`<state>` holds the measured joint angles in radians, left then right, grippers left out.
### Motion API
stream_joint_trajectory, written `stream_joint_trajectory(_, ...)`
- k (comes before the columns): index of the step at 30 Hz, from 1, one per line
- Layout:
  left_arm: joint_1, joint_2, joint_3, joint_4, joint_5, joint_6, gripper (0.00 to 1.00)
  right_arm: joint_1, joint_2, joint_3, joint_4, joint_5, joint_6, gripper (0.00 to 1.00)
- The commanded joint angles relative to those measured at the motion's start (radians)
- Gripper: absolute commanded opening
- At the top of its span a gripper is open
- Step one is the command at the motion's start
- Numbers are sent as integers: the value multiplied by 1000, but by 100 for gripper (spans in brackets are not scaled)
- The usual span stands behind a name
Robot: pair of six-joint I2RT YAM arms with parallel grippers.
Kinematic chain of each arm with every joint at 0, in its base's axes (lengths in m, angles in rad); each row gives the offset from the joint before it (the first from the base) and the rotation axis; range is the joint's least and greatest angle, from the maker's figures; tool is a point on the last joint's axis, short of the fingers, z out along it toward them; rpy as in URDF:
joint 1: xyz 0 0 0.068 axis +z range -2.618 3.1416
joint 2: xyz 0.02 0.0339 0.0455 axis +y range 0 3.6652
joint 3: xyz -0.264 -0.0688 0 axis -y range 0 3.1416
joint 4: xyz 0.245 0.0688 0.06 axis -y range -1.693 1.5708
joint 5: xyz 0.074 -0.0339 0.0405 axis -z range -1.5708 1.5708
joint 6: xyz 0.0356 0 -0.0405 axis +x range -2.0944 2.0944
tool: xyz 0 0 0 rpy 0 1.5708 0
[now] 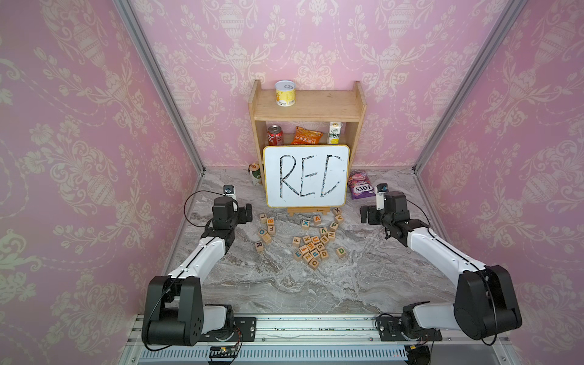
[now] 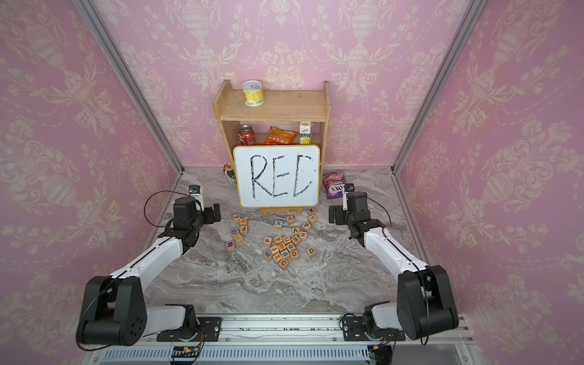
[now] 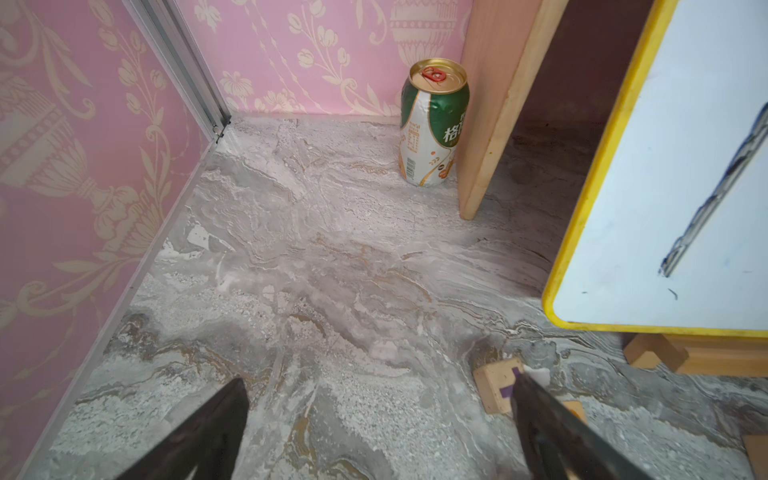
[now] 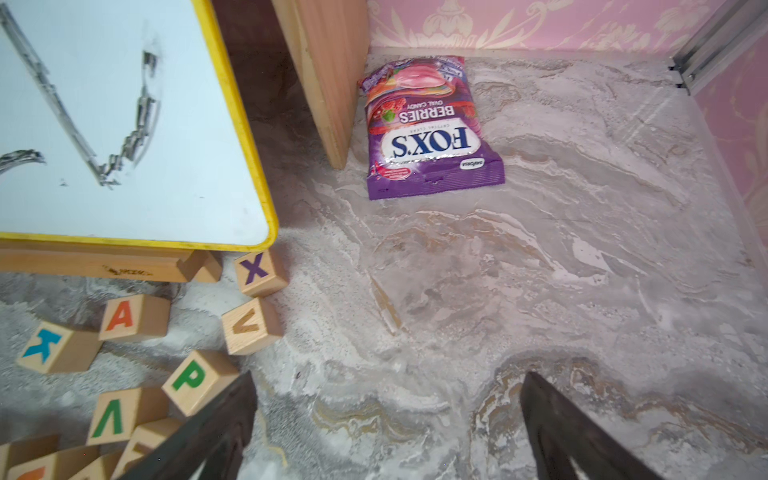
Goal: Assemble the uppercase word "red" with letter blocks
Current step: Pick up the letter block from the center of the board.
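Currently both claws released and empty, left gripper (image 1: 248,213) and right gripper (image 1: 365,215) hovering over the marble tabletop (image 1: 284,284), purple R block (image 1: 259,245) alone near the left arm, green E block (image 1: 297,254) at the central pile's (image 1: 313,248) edge, green D block (image 1: 340,251) just right of it.

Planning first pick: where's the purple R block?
In both top views, the light-wood cube with a purple R lies at the scatter's left edge, by the left arm, just nearer the robot than the blue-lettered wooden cube.
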<state>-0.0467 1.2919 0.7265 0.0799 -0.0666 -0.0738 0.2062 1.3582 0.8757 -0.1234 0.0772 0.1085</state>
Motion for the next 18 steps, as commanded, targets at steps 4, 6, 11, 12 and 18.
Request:
stream_joint_trajectory(4,-81,-67,79,-370,-78,-104,99,119,14,151,-280,-60,61,100)
stream_joint_trajectory(6,-86,-78,99,-445,-82,-153,99,157,14,180,-312,-67,78,100)
stream_joint_trajectory(11,-118,-97,146,-623,-74,-226,99,248,27,247,-379,-80,125,100)
stream_joint_trajectory(12,-123,-97,160,-660,-69,-234,99,268,34,261,-395,-78,133,100)
stream_joint_trajectory(18,-134,-115,226,-852,-40,-273,99,369,57,366,-464,-88,160,100)
